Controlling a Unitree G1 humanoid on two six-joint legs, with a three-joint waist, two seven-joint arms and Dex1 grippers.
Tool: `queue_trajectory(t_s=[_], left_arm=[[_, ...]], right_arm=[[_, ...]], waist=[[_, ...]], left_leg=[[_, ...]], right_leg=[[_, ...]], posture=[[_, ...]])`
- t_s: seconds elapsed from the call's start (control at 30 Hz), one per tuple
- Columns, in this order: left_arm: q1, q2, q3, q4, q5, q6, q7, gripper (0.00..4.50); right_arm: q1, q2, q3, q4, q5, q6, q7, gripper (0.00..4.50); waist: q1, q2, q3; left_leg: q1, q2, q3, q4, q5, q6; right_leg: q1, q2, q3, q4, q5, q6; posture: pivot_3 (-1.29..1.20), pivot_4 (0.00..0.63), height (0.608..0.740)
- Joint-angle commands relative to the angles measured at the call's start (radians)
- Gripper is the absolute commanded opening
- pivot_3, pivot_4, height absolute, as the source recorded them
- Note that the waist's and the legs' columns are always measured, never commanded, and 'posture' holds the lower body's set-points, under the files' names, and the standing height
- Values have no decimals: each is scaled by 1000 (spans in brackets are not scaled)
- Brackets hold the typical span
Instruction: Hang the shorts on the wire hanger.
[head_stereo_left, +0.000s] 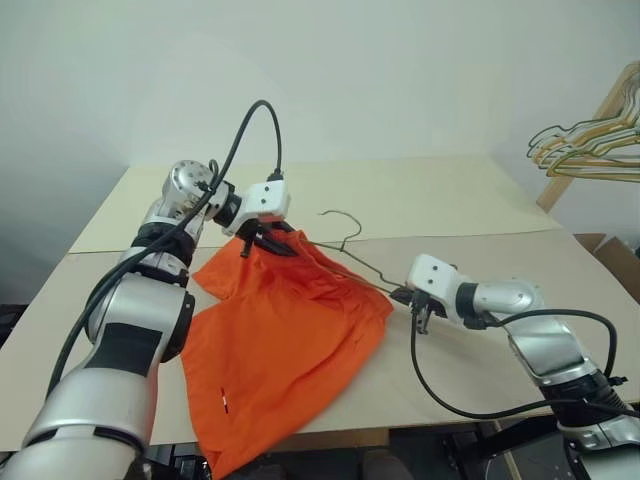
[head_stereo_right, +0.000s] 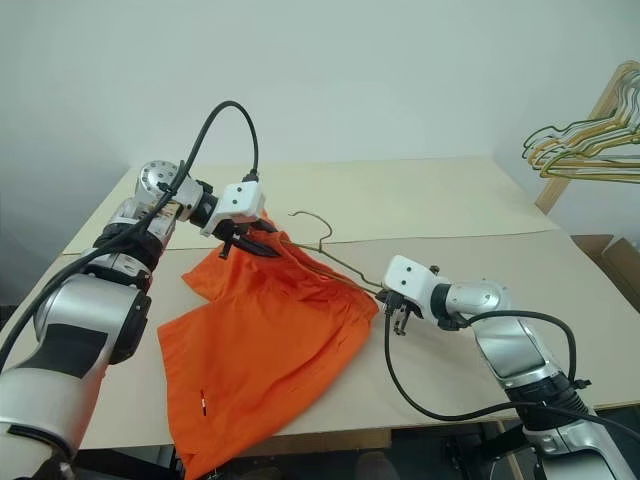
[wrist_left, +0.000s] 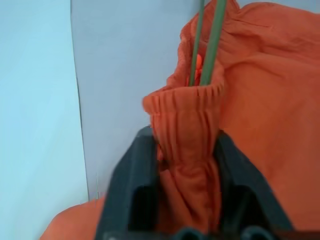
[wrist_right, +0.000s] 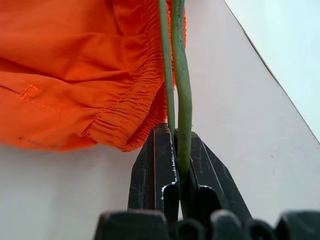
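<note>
Left wrist view: left pincer (wrist_left: 182, 165) pinches shorts (wrist_left: 260, 100) waistband.
Right pincer (wrist_right: 177, 155): clamps wire hanger (wrist_right: 182, 100).
Risk: fabric may slip off.

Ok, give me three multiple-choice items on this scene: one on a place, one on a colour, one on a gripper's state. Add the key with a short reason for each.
1. Where does the bunch of spare hangers hang?
A. On a wooden rack at the robot's right
B. Flat on the table
C. On the left arm

2. What colour are the shorts?
A. Navy
B. Bright orange
C. White

3. What is the right gripper doing?
A. Standing open above the table
B. Shut on the shorts' leg
C. Shut on the wire hanger

Key:
1 A, the hangers hang from a slanted wooden bar at the right edge of the head views.
2 B, the cloth is orange in every view.
3 C, the right wrist view shows both fingers pinching the green wire, while the left gripper pinches the gathered waistband.
</note>
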Motion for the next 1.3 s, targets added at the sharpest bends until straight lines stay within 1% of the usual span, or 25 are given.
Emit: queue_trajectory(t_s=[0.03,0.07,0.17,0.23,0.33,0.37,0.43,0.5,0.63,0.67,0.73,0.77,0.83,0.93,1.0,1.13,1.3], left_arm=[[-42,12,14,0,8,-7,-12,161],[-39,12,13,1,10,-11,-15,13],[-32,9,14,2,18,-18,-11,13],[-29,7,14,0,29,-46,24,13],[-30,9,11,-2,44,-82,48,13],[-33,10,15,-1,43,-88,46,13],[-43,15,21,-2,41,-100,50,0],[-55,20,29,-3,36,-104,46,0],[-77,34,46,-6,17,-72,12,0],[-80,37,51,-8,11,-69,-1,0],[-85,45,60,-13,4,-79,-7,0],[-87,47,63,-14,5,-81,-6,0],[-90,55,72,-15,3,-86,-13,0],[-88,62,80,-16,0,-97,-30,0],[-85,62,87,-16,-8,-95,-38,0],[-84,58,90,-16,-5,-100,-27,0],[-83,49,92,-16,-6,-100,-21,0]], right_arm=[[-17,-7,-15,-47,-6,-5,-6,0],[-19,-3,-16,-50,-4,0,-7,0],[-21,-3,-12,-50,-15,-16,-12,0],[-20,-2,-8,-51,-23,-16,-15,0],[3,-3,-2,-63,-77,-94,-65,0],[1,-3,-2,-65,-69,-97,-54,0],[12,-10,-6,-84,-46,-112,-21,609],[18,-6,-12,-100,-42,-93,-22,1151],[19,9,-63,-97,2,-23,-29,2625],[24,9,-78,-95,9,-21,-37,2943],[20,23,-133,-81,50,43,-61,3594],[17,28,-153,-78,70,72,-68,3594],[3,71,-260,-49,140,148,-119,3594],[-15,136,-427,-6,287,319,-164,3594],[-4,162,-501,5,377,405,-165,3594],[138,162,-497,-39,470,414,-78,3594],[189,192,-454,-27,534,457,-71,3594]], waist=[[0,0,0],[0,0,0],[0,0,0],[0,0,0],[1,0,0],[1,0,0],[1,0,0],[0,0,0],[0,-1,1],[0,-1,1],[1,-1,1],[1,-1,1],[1,-1,1],[4,-1,1],[4,-1,1],[3,-2,1],[-9,-1,1]], left_leg=[[0,0,0,0,0,0],[0,0,0,0,0,0],[0,0,0,0,0,0],[0,0,0,0,0,0],[0,0,0,0,0,0],[0,0,0,0,0,0],[0,0,0,0,0,0],[0,0,0,0,0,0],[0,0,0,1,0,0],[0,0,0,1,0,0],[0,0,0,1,0,0],[0,0,0,0,0,0],[0,0,-1,0,0,0],[0,0,-1,1,0,0],[0,0,-2,1,0,0],[0,-1,-4,0,-1,1],[0,-2,-2,2,-1,2]], right_leg=[[0,0,0,0,0,0],[0,0,0,0,0,0],[0,0,0,0,0,0],[0,0,0,0,0,0],[0,0,0,0,0,0],[0,0,0,0,0,0],[0,0,0,0,0,0],[0,0,0,0,0,0],[0,0,0,0,0,0],[0,0,0,0,0,0],[0,0,0,1,0,0],[0,0,0,1,0,0],[0,0,0,1,0,0],[0,0,0,1,0,0],[0,0,0,2,0,0],[0,0,-1,5,0,0],[0,-2,1,5,0,1]], posture=[[-161,0,740],[-162,0,740],[-162,0,740],[-162,0,740],[-162,0,740],[-163,0,740],[-163,0,740],[-163,0,740],[-160,0,740],[-159,0,740],[-156,0,740],[-154,0,740],[-155,0,740],[-162,0,740],[-162,0,740],[-174,0,740],[-174,0,740]])
